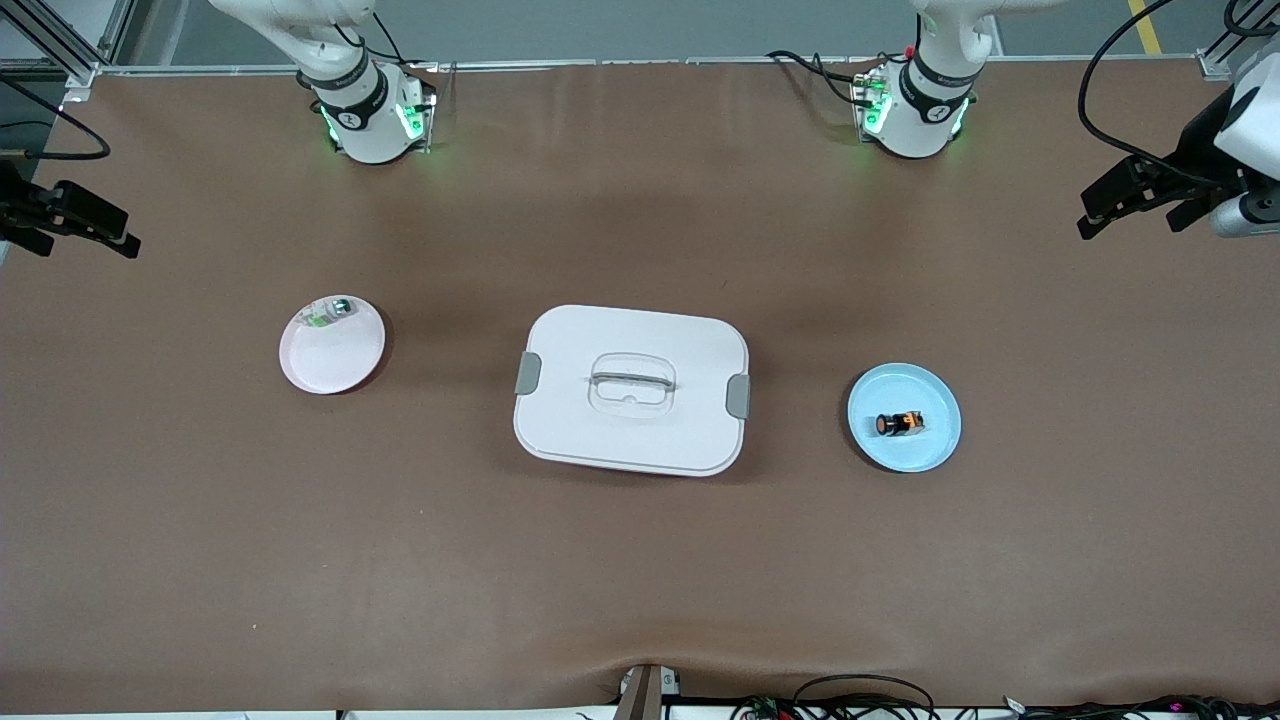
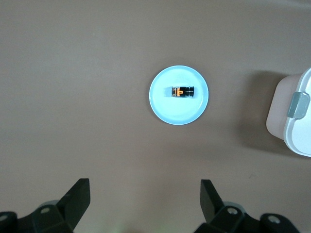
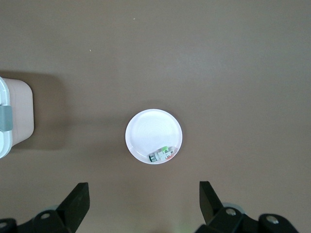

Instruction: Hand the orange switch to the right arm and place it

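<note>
- We see a brown table (image 1: 640, 560) with a white lidded box (image 1: 632, 390) at its middle.
- The orange switch (image 1: 899, 423) lies on a blue plate (image 1: 935, 440).
- Our left gripper (image 2: 145, 204) and right gripper (image 3: 144, 204) hang high with fingers spread, holding nothing.

white plate (image 3: 153, 131) holding clear-and-green part (image 3: 162, 155), right pincer (image 3: 144, 200) spread above

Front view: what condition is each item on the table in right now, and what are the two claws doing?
Orange switch: on its side on the blue plate, untouched.
Clear-and-green part: lying at the pink plate's rim.
White box: lid on, both grey latches down.
Left gripper: open, high over the table, waiting.
Right gripper: open, high over the table, waiting.
</note>
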